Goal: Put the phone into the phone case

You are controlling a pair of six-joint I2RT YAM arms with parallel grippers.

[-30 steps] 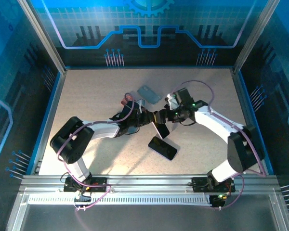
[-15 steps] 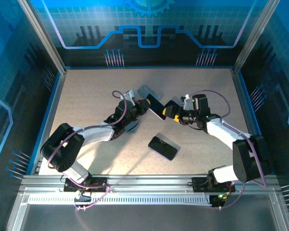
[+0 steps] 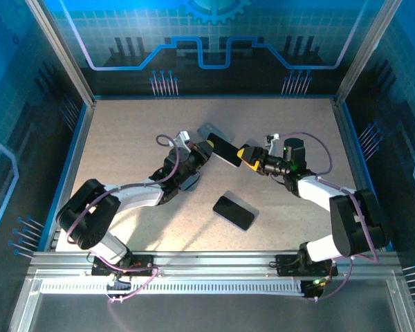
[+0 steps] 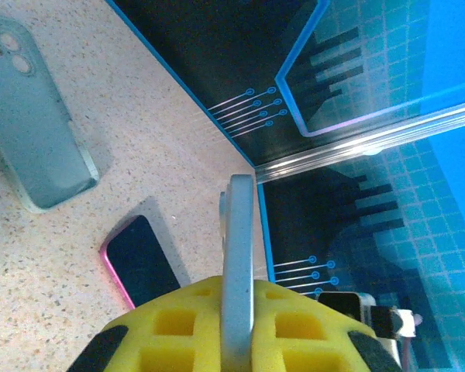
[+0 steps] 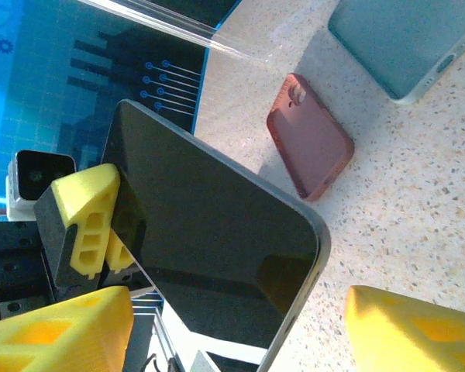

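Black-screened, the phone (image 3: 225, 152) hangs above the surface (image 3: 124, 138), pinched at one end by the left hand (image 3: 206, 149) while the right hand (image 3: 245, 153) gapes unclosed around the other; letting go early could drop it short of the teal phone case (image 4: 31, 147).

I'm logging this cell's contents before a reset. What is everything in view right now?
held phone: one, dark screen with silvery edge, gripped above the table
loose phones: two, flat on the table, one with pink edge by the right hand, one black nearer the arm bases
teal phone case: one, pale teal, flat on the table, back up
reddish-brown phone case: one, flat on the table near the teal one
table: one, speckled beige
left hand: one, yellow pads, shut on the held phone
right hand: one, yellow pads, open at the held phone's other end
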